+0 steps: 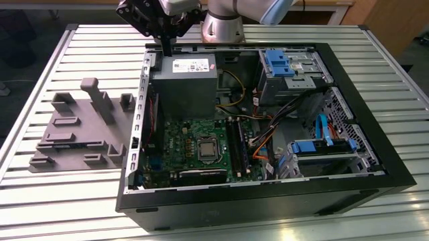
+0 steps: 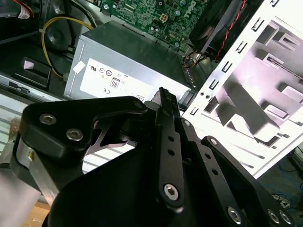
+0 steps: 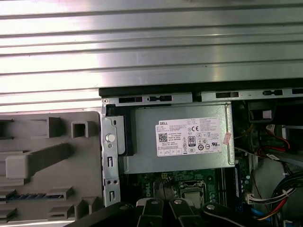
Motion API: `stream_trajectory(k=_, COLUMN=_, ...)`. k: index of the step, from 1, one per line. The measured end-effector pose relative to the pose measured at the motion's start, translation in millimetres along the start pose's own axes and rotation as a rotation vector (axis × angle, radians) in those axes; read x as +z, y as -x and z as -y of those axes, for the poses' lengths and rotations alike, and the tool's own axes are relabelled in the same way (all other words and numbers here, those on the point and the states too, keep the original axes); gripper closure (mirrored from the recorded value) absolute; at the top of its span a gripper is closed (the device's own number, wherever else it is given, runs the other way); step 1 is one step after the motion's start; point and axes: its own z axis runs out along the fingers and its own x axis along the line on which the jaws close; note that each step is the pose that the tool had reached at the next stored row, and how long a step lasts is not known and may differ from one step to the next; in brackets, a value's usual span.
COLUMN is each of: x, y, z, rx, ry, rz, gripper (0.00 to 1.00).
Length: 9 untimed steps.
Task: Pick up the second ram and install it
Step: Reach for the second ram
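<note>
Okay, pick-up step, not begun yet. Your black two-finger hand point(image 1: 164, 52) hangs above the grey metal power supply box point(image 1: 184, 85) at the far corner of the open black computer case point(image 1: 268, 203), fingers pressed together with nothing visible between them. In the first wrist view the second ram point(image 3: 31, 195), a thin blue-green circuit strip, lies in a slot of the grey moulded fixture point(image 1: 87, 113) on the slatted metal bench point(image 1: 67, 211), to the exterior view's left of the case, well apart from the hand. My read: grasping it calls for spread fingers lined up across its flat faces.

Bright overhead light, glare on desk point(image 1: 60, 201) slats; grey fixture point(image 2: 265, 94) blown out white in second wrist view; PC case point(image 1: 268, 206) inside w/ shadows
</note>
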Motion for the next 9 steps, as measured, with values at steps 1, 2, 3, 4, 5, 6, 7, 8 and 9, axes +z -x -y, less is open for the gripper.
stream_trajectory(k=1, x=0.0, y=-0.6, z=0.1, rx=0.000, ry=0.0000, rz=0.0000, gripper=0.89)
stream_trajectory(k=2, x=0.0, y=-1.1, z=0.1, rx=0.000, ry=0.0000, rz=0.0000, gripper=0.89)
stream_trajectory(k=3, x=0.0, y=-1.7, z=0.1, rx=0.000, ry=0.0000, rz=0.0000, gripper=0.89)
stream_trajectory(k=4, x=0.0, y=-2.2, z=0.2, rx=0.000, ry=0.0000, rz=0.0000, gripper=0.89)
stream_trajectory(k=5, x=0.0, y=-2.8, z=0.2, rx=0.000, ry=0.0000, rz=0.0000, gripper=0.89)
stream_trajectory(k=6, x=0.0, y=-3.3, z=0.2, rx=0.000, ry=0.0000, rz=0.0000, gripper=0.89)
stream_trajectory(k=7, x=0.0, y=-3.7, z=0.3, rx=0.000, ry=0.0000, rz=0.0000, gripper=0.89)
stream_trajectory(k=8, x=0.0, y=-4.3, z=0.3, rx=0.000, ry=0.0001, rz=0.0000, gripper=0.89)
stream_trajectory(k=9, x=0.0, y=-4.8, z=0.4, rx=0.000, ry=0.0000, rz=0.0000, gripper=0.89)
